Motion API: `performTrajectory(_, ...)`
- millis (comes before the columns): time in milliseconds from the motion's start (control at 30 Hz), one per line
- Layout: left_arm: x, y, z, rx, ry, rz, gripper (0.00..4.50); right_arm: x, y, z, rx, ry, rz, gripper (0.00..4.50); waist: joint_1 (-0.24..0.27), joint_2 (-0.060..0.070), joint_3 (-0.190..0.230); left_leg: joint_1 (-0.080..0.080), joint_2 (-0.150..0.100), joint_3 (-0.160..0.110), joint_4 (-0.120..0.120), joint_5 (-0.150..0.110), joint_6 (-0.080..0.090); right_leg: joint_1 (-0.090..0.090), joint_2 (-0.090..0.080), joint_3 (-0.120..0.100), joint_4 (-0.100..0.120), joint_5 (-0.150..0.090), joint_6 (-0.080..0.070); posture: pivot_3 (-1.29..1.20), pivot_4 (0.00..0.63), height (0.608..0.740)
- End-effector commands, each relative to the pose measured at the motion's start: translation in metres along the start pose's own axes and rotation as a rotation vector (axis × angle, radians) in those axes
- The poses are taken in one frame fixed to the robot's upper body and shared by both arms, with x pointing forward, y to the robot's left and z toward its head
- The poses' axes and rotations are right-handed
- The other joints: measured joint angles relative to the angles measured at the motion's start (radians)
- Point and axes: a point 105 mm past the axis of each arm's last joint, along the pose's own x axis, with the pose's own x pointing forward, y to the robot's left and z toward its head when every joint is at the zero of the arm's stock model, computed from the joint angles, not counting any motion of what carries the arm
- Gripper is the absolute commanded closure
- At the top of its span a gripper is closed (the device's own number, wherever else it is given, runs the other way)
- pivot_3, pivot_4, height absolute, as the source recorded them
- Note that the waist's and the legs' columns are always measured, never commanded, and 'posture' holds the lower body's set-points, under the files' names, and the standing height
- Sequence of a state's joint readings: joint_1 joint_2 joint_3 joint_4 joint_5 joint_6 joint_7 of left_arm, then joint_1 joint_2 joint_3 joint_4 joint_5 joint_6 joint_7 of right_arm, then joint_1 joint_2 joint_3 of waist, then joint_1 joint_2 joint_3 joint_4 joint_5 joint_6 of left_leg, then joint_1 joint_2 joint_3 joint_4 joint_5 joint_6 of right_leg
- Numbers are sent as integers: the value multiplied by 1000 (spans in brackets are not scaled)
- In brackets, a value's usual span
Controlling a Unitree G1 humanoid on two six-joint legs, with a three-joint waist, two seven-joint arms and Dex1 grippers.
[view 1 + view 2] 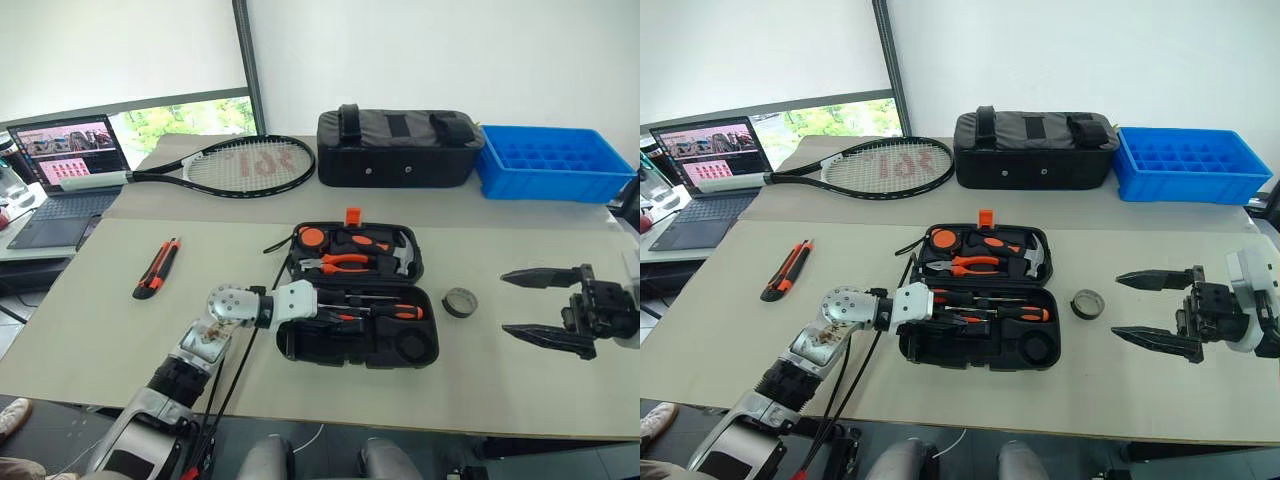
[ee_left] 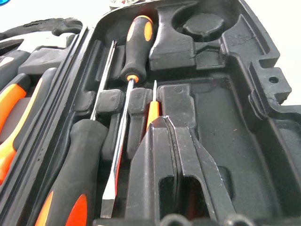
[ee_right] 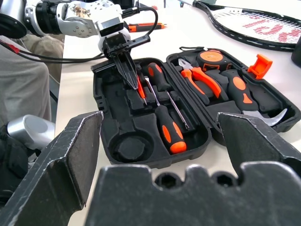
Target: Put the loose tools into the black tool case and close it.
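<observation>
The black tool case lies open in the middle of the table, its orange latch at the far side. Two black-and-orange screwdrivers rest in slots of the near half. My left gripper reaches into that half from the left and is shut beside the small orange screwdriver, which sits in a slot beside them. The orange-black utility knife lies on the table left of the case. A dark tape roll lies right of it. Beyond the roll, my right gripper hangs open and empty, pointing left.
The case's far half holds pliers, a hammer and a tape measure. A tennis racket, a black fabric bag and a blue tray line the back. A laptop stands at the far left.
</observation>
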State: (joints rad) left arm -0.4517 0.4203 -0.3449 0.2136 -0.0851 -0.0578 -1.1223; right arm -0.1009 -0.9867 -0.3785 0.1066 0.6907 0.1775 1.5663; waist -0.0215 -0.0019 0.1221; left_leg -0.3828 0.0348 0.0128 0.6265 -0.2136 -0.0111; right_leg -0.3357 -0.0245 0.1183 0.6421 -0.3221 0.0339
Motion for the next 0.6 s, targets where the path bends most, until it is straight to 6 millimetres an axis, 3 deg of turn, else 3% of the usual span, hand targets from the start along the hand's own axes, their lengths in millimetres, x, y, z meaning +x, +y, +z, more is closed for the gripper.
performTrajectory(33,-10,8,4,-82,-49,77,4454,1,0,10,-56,-13,44,0,-1,0,0,0,0,0,0,0,0,0,0,0,0,0,0,0,150,707)
performTrajectory(133,-24,19,22,-80,-121,163,4454,4,-1,9,-55,-17,55,0,-3,0,0,0,0,-1,0,0,0,-2,0,-1,0,0,0,0,150,707)
performTrajectory(300,-83,65,48,-109,-210,561,4454,12,-4,14,-55,-62,76,0,-3,-2,2,-1,0,-2,1,0,0,-4,0,-1,0,2,-3,0,150,707)
performTrajectory(467,-150,92,32,-181,-132,996,4454,20,-8,21,-53,-130,84,0,-4,-2,2,-1,0,-4,0,0,0,-4,0,-2,-1,2,-3,0,150,707)
performTrajectory(600,-195,88,0,-293,-11,1234,4219,26,-11,23,-57,-154,95,0,-4,-3,2,0,0,-7,0,0,0,-4,-1,-2,-1,2,-3,0,150,707)
